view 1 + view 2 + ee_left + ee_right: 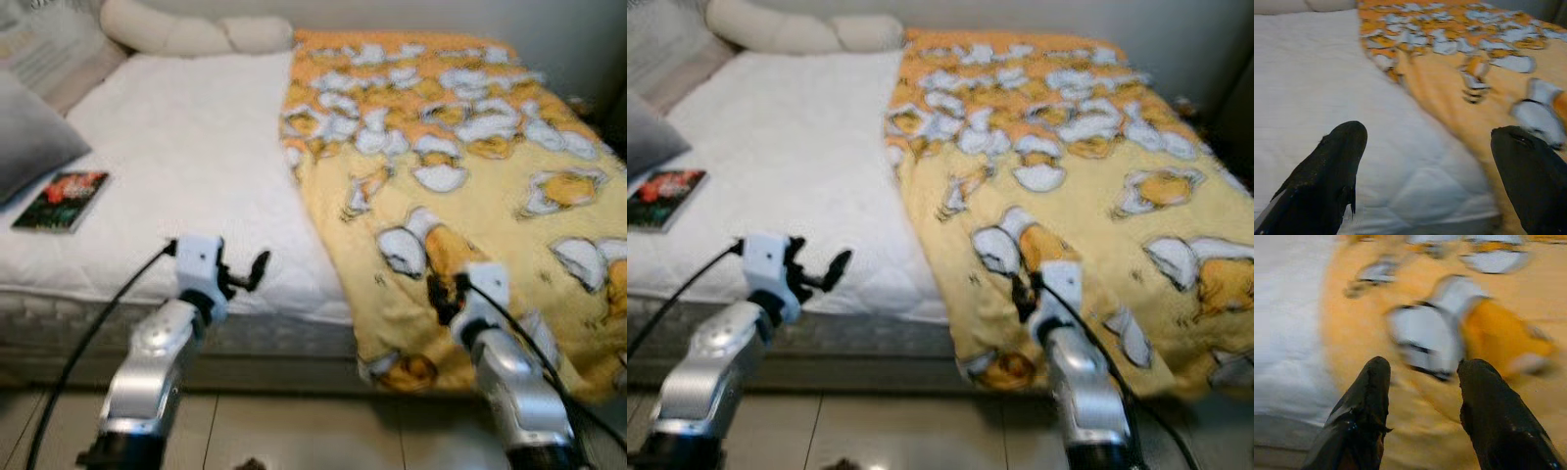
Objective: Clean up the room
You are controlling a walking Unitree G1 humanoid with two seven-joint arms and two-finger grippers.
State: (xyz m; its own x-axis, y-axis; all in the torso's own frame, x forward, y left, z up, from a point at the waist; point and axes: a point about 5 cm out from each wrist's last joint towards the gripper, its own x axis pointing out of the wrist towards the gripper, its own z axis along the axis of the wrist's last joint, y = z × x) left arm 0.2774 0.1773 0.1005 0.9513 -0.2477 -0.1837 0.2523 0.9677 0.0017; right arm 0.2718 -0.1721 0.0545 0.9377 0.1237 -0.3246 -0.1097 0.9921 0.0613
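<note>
Before the robot stands a bed (196,186) with a white quilted mattress cover; a yellow blanket (460,196) printed with white and orange figures covers its right half and hangs over the near edge. All four views are somewhat blurred, but the printed figures can still be made out. Near the bed's left edge lies a book (62,201) with a dark red-and-green cover, beside a grey pillow (29,137) cut off by the frame. Cream pillows (186,34) lie at the head. At the near edge the left gripper (1425,161) hovers over the white cover, fingers (1337,156) spread wide and holding nothing. At the blanket's draped edge the right gripper (1422,396) has its fingers (1371,391) parted, empty
</note>
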